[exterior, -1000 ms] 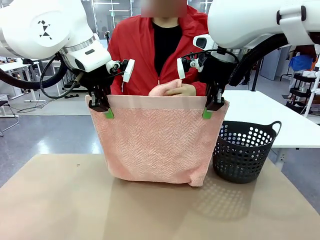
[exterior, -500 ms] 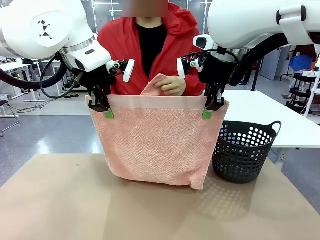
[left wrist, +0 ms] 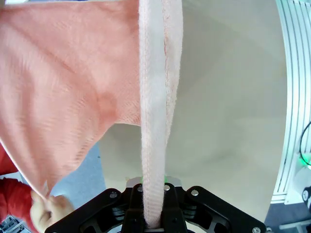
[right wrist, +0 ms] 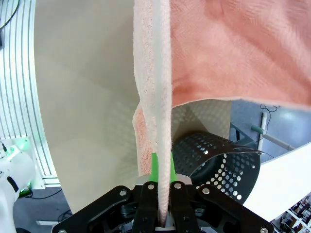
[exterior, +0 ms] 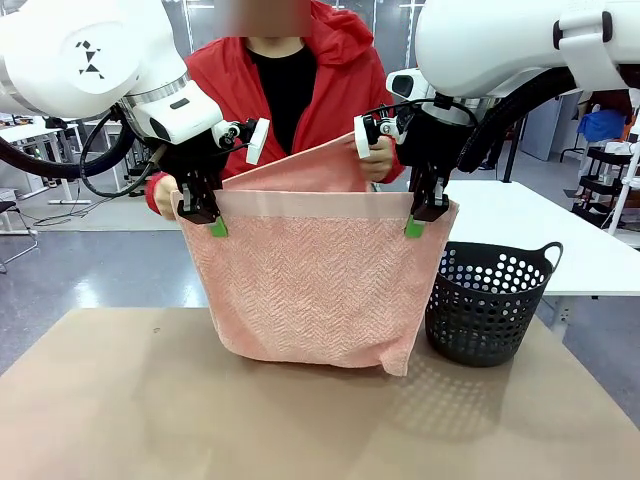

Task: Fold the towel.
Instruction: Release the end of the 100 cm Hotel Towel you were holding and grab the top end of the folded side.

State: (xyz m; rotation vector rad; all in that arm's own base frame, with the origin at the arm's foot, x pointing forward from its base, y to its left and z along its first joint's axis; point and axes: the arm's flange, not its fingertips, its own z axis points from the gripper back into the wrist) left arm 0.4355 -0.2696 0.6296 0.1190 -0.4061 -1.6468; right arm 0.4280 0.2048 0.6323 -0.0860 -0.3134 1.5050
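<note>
In the front view the left gripper (exterior: 213, 222) is clamped shut on the upper left corner of the salmon-pink terry cloth towel (exterior: 305, 290), its green pads pinching the smoother plain band along the top edge. In the left wrist view the same gripper (left wrist: 154, 221) has both fingers closed on the towel's edge (left wrist: 154, 97), which runs straight up the middle of the picture.

Just behind that corner, one hand (exterior: 165, 195) of the person in the red jacket (exterior: 340, 70) holds the far layer of the towel. The near layer hangs flat between the two grippers, above the tan counter (exterior: 150, 400). Whether its lower fold touches the counter cannot be told. The far layer slopes upward toward the right, where the person's other hand (exterior: 380, 158) grips it, just beside the right arm's wrist.

The right gripper (exterior: 418, 222) is closed on the upper right corner of the towel. In the right wrist view this gripper (right wrist: 163, 213) pinches the band, with a green pad (right wrist: 153, 167) visible.

Farthest right, a black perforated plastic basket (exterior: 490, 305) with a handle stands on the counter, just beside the towel's right edge.
</note>
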